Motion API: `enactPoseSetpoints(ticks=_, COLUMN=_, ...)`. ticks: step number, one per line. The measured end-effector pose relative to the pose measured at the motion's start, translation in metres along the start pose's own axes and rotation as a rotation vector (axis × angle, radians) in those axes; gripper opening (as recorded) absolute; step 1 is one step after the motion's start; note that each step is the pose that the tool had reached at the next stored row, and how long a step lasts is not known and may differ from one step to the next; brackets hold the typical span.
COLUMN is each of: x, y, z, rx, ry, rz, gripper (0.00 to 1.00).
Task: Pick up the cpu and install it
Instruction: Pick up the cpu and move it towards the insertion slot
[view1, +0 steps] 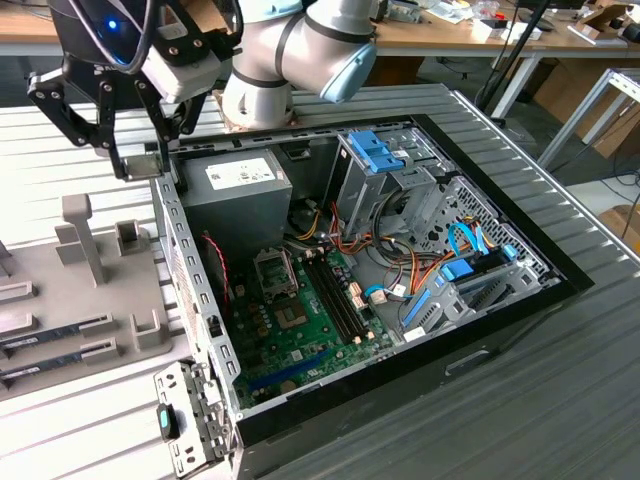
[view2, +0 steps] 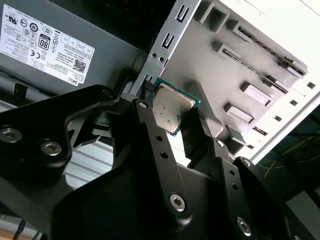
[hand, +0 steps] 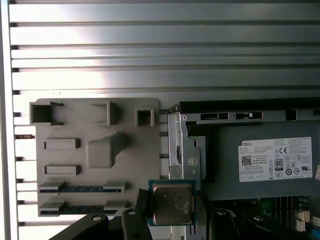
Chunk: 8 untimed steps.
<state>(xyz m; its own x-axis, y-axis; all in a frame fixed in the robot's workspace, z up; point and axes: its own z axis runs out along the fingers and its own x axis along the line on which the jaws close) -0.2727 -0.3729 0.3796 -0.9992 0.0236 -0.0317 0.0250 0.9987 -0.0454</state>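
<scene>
Chip in transit: the arm's tool (view1: 138, 160) pinches the cpu (hand: 172, 202) by two opposite edges, its black fingers (view2: 145, 112) pressed against the green rim and the silvery top left bare, as both wrist views show. The cpu hangs clear of everything beneath it, over the seam where the grey parts tray (hand: 100, 150) meets the metal side wall (view1: 188, 262) of the open computer case, near the corner of the grey power supply (view1: 235, 195).

On the tray, two dark memory sticks (view1: 58, 338) lie in their slots on the ribbed metal table (hand: 150, 50). Inside the case, the green motherboard (view1: 300, 330) lies flat on the bottom, with the square processor socket (view1: 275, 270) just below the power supply in the exterior view and well apart from the tool.

By the look of it, the pick-up is done and the carry toward the case is the step in hand; the install itself is not yet made. Seating the cpu will likely call for holding it level and square to the socket, clear of the side wall and of the coloured cables (view1: 345, 245) beside the drive cage. Whether the socket's latch stands open is too small to tell.
</scene>
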Motion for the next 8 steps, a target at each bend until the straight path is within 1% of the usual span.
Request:
enactPoseSetpoints(ticks=2, x=-0.003, y=0.0001, z=0.0001, rx=0.0001, ry=-0.0001, rz=0.0, gripper=0.47)
enactPoseSetpoints(ticks=4, x=-0.0082, y=0.0002, z=0.0003, rx=0.0, ry=-0.0001, rz=0.0, gripper=0.47)
enactPoseSetpoints(ticks=8, x=-0.0134, y=0.0003, z=0.0005, rx=0.0001, ry=-0.0001, rz=0.0, gripper=0.47)
